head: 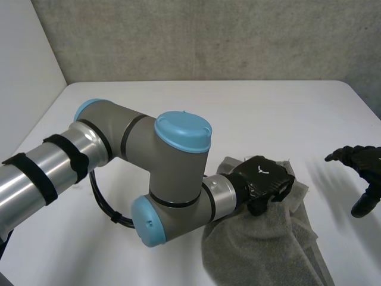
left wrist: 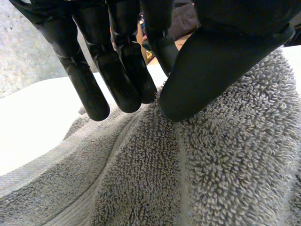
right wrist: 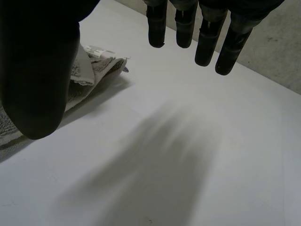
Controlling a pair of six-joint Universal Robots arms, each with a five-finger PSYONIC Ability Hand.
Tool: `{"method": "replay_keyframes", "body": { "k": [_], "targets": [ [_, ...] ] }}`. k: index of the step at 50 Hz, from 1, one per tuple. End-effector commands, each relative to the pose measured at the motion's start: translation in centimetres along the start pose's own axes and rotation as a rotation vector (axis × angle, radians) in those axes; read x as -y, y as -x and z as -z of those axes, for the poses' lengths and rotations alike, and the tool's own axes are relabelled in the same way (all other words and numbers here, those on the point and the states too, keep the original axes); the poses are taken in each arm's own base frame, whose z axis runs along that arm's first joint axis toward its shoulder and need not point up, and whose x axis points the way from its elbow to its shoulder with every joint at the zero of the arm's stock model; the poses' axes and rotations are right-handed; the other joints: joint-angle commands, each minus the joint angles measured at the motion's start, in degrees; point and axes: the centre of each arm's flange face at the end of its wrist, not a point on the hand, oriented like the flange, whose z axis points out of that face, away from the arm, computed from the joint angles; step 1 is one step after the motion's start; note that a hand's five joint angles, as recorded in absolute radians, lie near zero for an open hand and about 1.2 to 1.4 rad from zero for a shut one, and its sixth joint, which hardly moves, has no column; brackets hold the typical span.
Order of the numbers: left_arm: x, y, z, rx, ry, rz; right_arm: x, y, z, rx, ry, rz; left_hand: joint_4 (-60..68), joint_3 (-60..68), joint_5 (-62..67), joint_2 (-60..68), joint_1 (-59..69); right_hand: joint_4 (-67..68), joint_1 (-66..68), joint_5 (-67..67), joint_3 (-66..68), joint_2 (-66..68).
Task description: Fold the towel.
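A grey terry towel (head: 268,238) lies bunched at the table's front right, running off the front edge of the head view. My left hand (head: 265,179) is moving above the table at the towel's far end. In the left wrist view its fingers (left wrist: 117,80) and thumb (left wrist: 211,70) close together onto a raised fold of the towel (left wrist: 164,179), pinching it. My right hand (head: 363,164) hovers over bare table to the right of the towel, fingers (right wrist: 207,42) straight and spread from the thumb (right wrist: 37,70), holding nothing. A towel corner (right wrist: 94,70) with a white label lies beside that thumb.
The white table (head: 178,107) stretches bare to the left and back, ending at a grey wall (head: 208,36). My left arm (head: 119,161) reaches across the front of the table toward the towel.
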Motion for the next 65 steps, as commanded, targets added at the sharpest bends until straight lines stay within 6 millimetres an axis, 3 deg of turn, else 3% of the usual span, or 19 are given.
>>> {"method": "replay_keyframes", "body": {
  "k": [1,3,6,8,9,11,19,22,27,30,32,43,57,65],
  "targets": [
    [1.0,1.8,0.6,0.107,-0.014,-0.004,0.0,0.0,0.0,-0.001,0.001,-0.005,10.4,10.4,11.3,10.4,12.0,-5.1,-3.5,-3.6,-4.2,-4.3],
    [1.6,4.4,1.4,0.267,-0.010,-0.002,0.0,0.1,0.0,0.002,0.000,-0.008,10.4,10.4,11.3,10.4,12.0,-5.1,-3.5,-3.6,-4.2,-4.3],
    [1.9,5.5,1.9,0.342,-0.008,-0.001,0.0,0.3,0.0,0.007,0.001,-0.008,10.4,10.4,11.3,10.4,12.0,-5.1,-3.5,-3.6,-4.2,-4.3],
    [2.0,7.9,3.0,0.479,0.006,0.012,0.2,1.1,-0.1,0.032,-0.002,-0.003,10.4,10.4,11.3,10.4,12.0,-5.1,-3.5,-3.6,-4.2,-4.3],
    [2.0,7.9,3.0,0.479,0.006,0.012,0.2,1.1,-0.1,0.032,-0.002,-0.003,10.4,10.4,11.3,10.4,12.0,-5.1,-3.5,-3.6,-4.2,-4.3],
    [1.9,9.9,4.3,0.569,0.026,0.026,0.5,2.5,-0.2,0.072,-0.005,-0.017,10.4,10.4,11.3,10.4,12.0,-5.1,-3.5,-3.6,-4.2,-4.3],
    [1.3,13.0,7.6,0.673,0.058,0.011,1.4,5.7,-0.3,0.172,-0.013,-0.099,10.4,10.4,11.3,10.4,12.0,-5.1,-3.5,-3.6,-4.2,-4.3],
    [1.2,13.4,8.2,0.688,0.061,0.006,1.7,6.5,-0.4,0.197,-0.015,-0.107,10.4,10.4,11.3,10.4,12.0,-5.1,-3.5,-3.6,-4.2,-4.3],
    [0.0,15.3,11.2,0.776,0.072,0.013,2.4,9.9,-0.5,0.287,-0.004,-0.102,10.4,10.4,11.3,10.4,12.0,-5.1,-3.5,-3.6,-4.2,-4.3],
    [-0.3,15.7,12.0,0.796,0.077,0.013,2.5,10.7,-0.5,0.303,0.003,-0.088,10.4,10.4,11.3,10.4,12.0,-5.1,-3.5,-3.6,-4.2,-4.3],
    [-1.0,16.7,13.7,0.842,0.095,0.023,2.4,12.0,-0.5,0.318,0.016,-0.054,10.4,10.4,11.3,10.4,12.0,-5.1,-3.5,-3.6,-4.2,-4.3],
    [-3.0,19.0,18.8,0.975,0.146,0.092,1.9,15.5,0.0,0.374,0.058,0.003,10.4,10.4,11.3,10.4,12.0,-5.1,-3.5,-3.6,-4.2,-4.3],
    [-5.5,20.4,21.0,1.048,0.187,0.142,0.4,20.3,2.6,0.532,0.096,0.073,10.4,10.4,11.3,10.4,12.0,-5.1,-3.5,-3.6,-4.2,-4.3],
    [-6.1,20.5,21.3,1.055,0.198,0.154,-0.9,22.1,2.8,0.583,0.076,0.129,10.4,10.4,11.3,10.4,12.0,-5.1,-3.5,-3.6,-4.2,-4.3]
  ]
}}
